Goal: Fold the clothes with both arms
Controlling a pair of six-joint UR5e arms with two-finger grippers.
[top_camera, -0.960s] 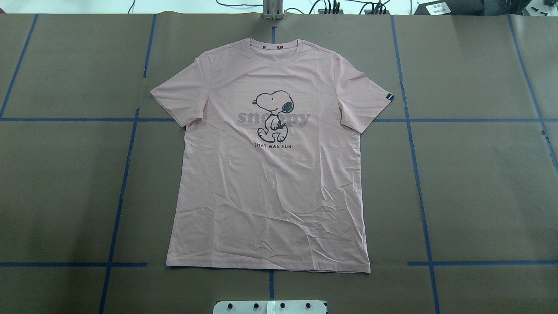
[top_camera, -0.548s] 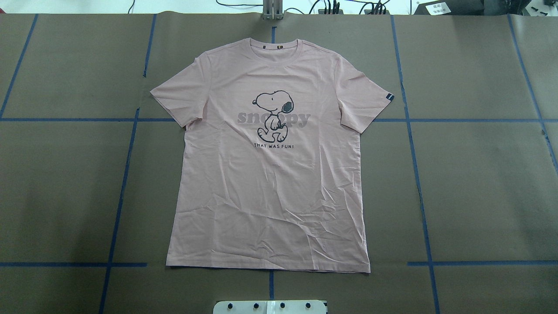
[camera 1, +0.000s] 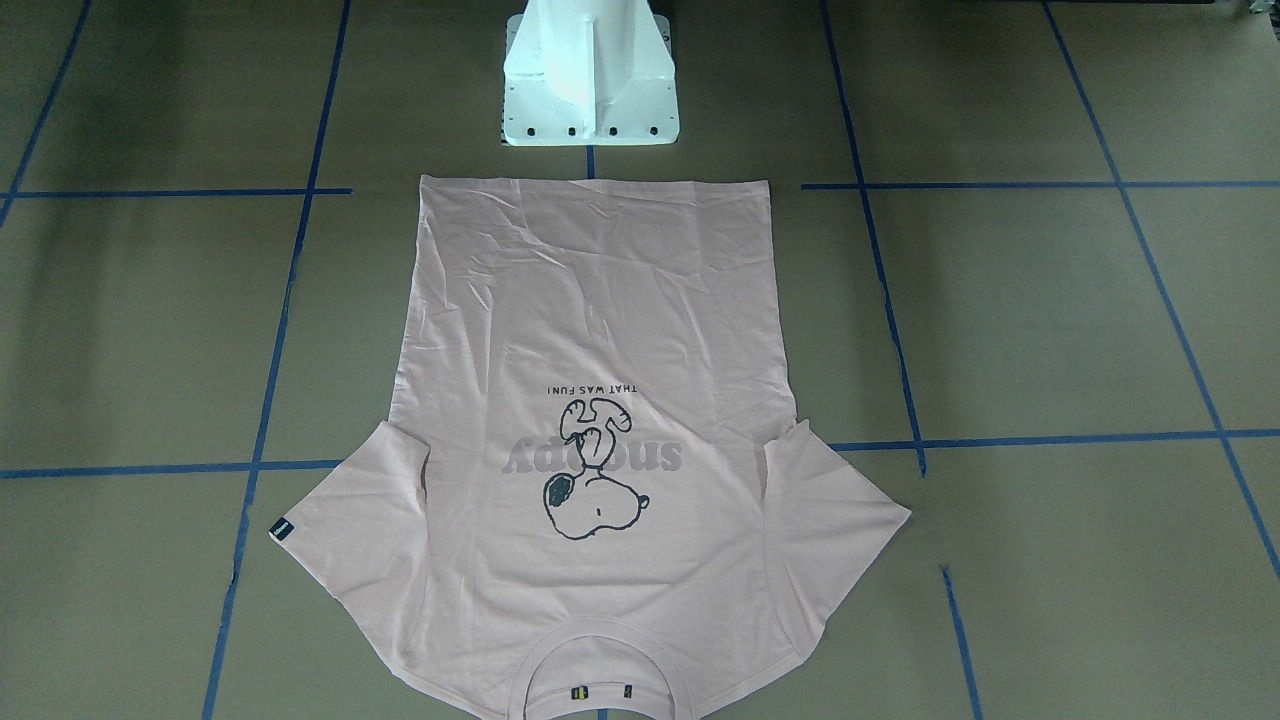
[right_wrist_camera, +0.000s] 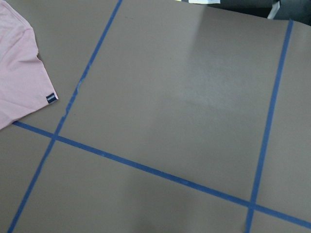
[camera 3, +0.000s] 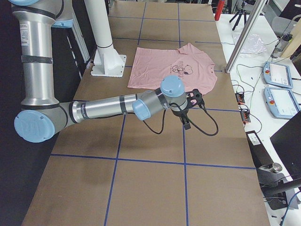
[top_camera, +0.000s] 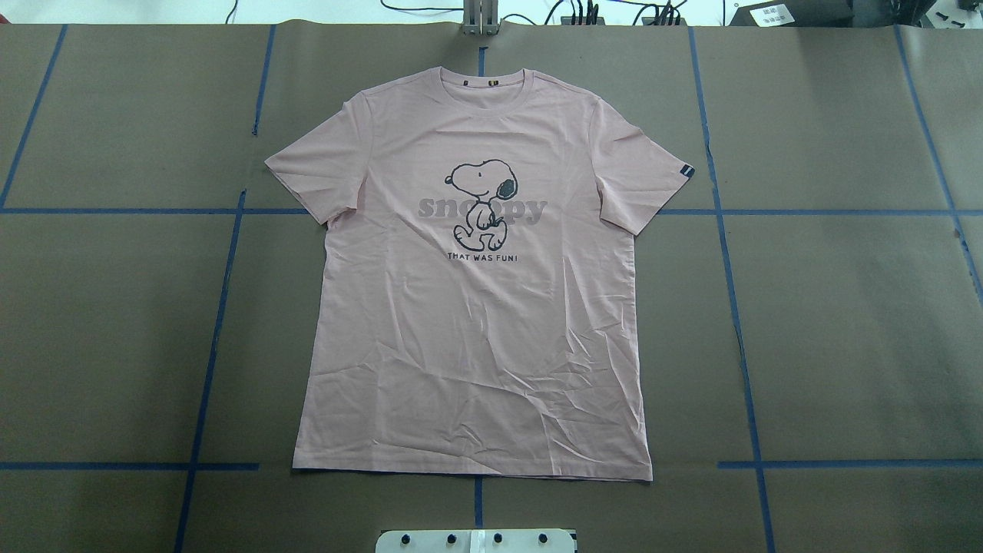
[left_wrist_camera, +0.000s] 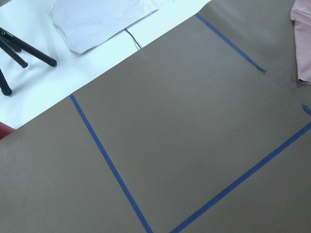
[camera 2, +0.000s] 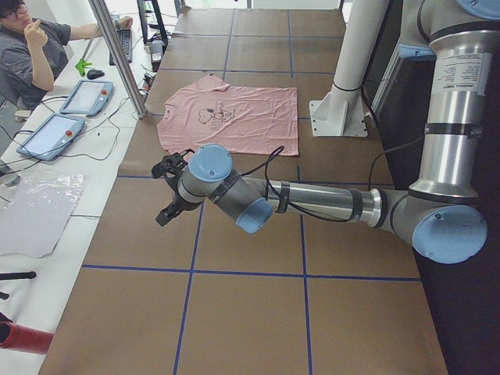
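On the brown-papered table (top_camera: 845, 330) w/ blue tape grid (top_camera: 115, 210), the pink T-shirt (top_camera: 476, 322) lies flat & unfolded, print up, hem toward the white pedestal (camera 1: 590, 75), collar at the far edge. Left arm (camera 2: 312, 199) & right arm (camera 3: 108, 107) reach out over bare paper on opposite sides of the shirt, neither touching cloth. Left gripper (camera 2: 166, 190) & right gripper (camera 3: 192, 110) show in side views only, both spread wide.

Left arm (camera 2: 320, 201), right arm (camera 3: 103, 107) — both outstretched, horizontal
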